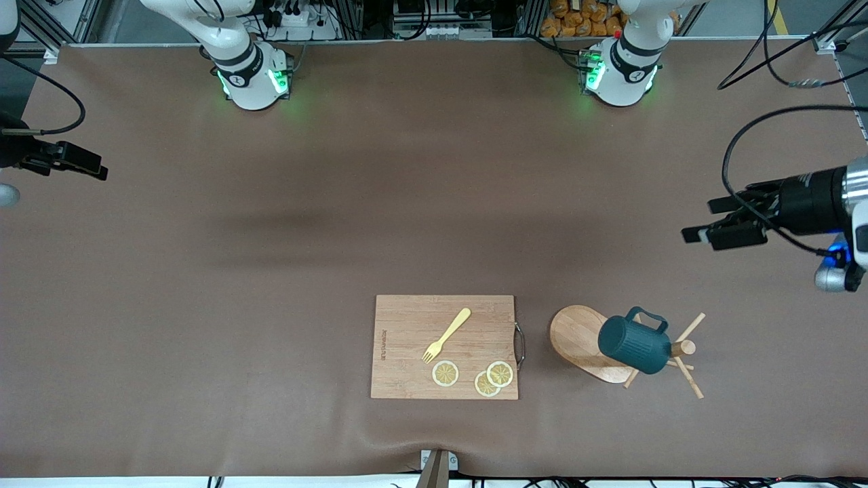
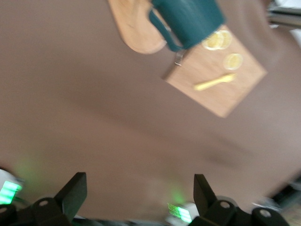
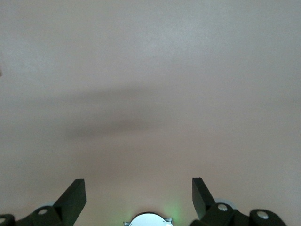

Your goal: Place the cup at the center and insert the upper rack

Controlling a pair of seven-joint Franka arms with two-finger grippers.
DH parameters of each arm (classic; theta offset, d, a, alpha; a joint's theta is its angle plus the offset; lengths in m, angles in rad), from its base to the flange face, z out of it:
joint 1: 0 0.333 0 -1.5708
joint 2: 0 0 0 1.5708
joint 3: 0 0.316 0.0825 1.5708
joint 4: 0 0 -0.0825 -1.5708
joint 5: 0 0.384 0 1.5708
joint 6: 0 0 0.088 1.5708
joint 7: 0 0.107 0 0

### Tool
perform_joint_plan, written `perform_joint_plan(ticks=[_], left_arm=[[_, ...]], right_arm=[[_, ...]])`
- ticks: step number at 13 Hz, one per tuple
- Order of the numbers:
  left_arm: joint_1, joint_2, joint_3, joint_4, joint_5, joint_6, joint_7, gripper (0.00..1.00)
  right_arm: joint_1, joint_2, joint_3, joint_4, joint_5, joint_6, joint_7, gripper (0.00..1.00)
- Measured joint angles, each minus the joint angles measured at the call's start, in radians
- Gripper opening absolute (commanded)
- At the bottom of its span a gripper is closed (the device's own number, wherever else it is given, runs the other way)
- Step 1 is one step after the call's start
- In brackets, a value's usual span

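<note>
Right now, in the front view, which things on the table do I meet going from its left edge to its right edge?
Cutting board → fork → lemon slices → upper rack → cup.

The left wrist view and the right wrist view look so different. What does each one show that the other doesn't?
Only the left wrist view shows things on the table: the cup hanging on the rack, and beside them the cutting board with a yellow fork and lemon slices. It also shows the left end effector, open.

Only the right wrist view shows the right end effector, also open, over bare tabletop with a soft shadow.

Both show the brown table and a pair of dark fingers spread wide, holding nothing.
</note>
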Motion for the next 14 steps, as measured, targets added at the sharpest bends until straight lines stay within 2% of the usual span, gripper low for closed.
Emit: perform_joint_plan(ticks=[3,5,10,14], left_arm=[[-0.005,-0.028,-0.057,-0.013,0.213,-0.014,0.071,1.00],[-0.007,-0.028,-0.088,-0.020,0.297,-0.020,0.078,1.00],[-0.007,-0.050,-0.109,-0.025,0.345,-0.047,0.079,1.00],[-0.007,-0.072,-0.115,-0.046,0.375,-0.052,0.083,1.00]], right_arm=[[0.002,-0.011,0.000,0.000,0.000,0.009,0.000,1.00],[0.003,-0.019,0.000,-0.008,0.000,0.021,0.000,1.00],[0.005,-0.090,0.001,-0.121,0.000,0.100,0.000,1.00],[0.018,-0.106,0.003,-0.142,0.000,0.107,0.000,1.00]])
